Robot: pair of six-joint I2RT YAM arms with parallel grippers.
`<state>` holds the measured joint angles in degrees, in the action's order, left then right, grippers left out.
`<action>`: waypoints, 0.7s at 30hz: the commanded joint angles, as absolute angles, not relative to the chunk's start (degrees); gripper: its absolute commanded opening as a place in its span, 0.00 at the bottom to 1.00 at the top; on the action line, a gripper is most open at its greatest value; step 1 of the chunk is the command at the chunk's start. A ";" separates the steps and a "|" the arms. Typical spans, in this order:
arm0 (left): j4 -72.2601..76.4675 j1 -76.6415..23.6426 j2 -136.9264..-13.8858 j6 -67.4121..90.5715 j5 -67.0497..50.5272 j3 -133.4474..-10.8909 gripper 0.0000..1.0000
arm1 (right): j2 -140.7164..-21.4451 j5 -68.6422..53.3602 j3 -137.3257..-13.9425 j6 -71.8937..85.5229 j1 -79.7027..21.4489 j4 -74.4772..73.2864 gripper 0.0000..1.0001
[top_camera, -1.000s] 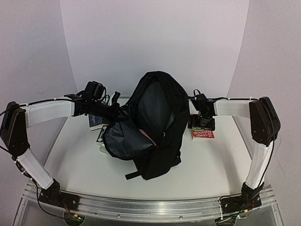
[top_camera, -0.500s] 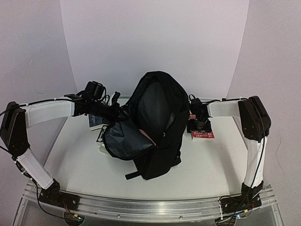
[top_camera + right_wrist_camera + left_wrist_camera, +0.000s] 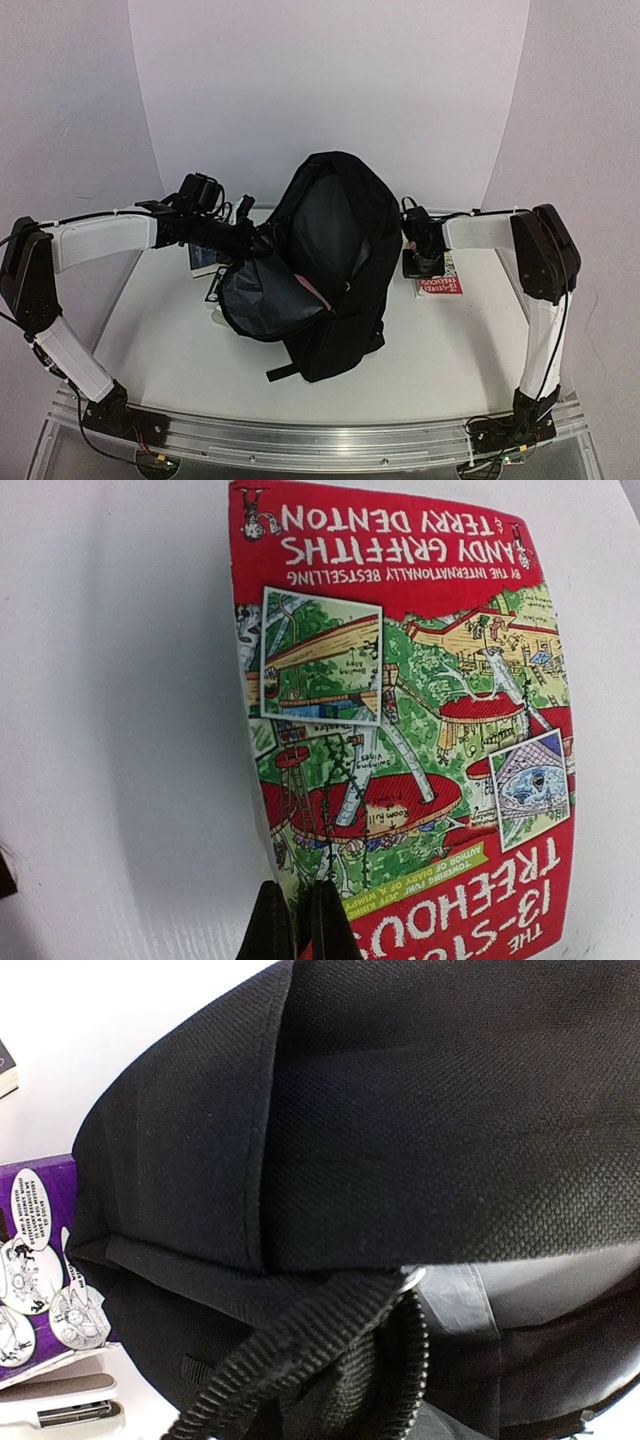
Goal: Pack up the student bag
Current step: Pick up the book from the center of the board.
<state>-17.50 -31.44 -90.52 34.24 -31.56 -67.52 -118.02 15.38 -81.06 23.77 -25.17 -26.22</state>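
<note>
Sitting mid-table (image 3: 170,345), the black bag (image 3: 340,235) has its mouth open toward the L side. L gripper (image 3: 250,238) is clenched on fabric at the rim of that mouth. R gripper (image 3: 298,922), just right of the bag, has its fingers pinched together on the edge of a red book (image 3: 400,730) lying on the table.

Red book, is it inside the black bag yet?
No, the red book lies on the white table, outside the bag.
</note>
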 commanded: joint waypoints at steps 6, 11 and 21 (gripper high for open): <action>-17.50 -31.46 -86.72 32.78 -29.55 -64.25 0.00 | -109.53 28.99 -75.22 25.35 -24.74 -31.29 0.00; -17.06 -31.46 -85.95 33.04 -29.57 -62.95 0.00 | -113.32 31.21 -74.70 25.48 -24.76 -33.00 0.00; -16.97 -31.46 -85.03 32.85 -28.79 -62.53 0.00 | -118.42 35.93 -75.69 26.02 -24.76 -34.90 0.12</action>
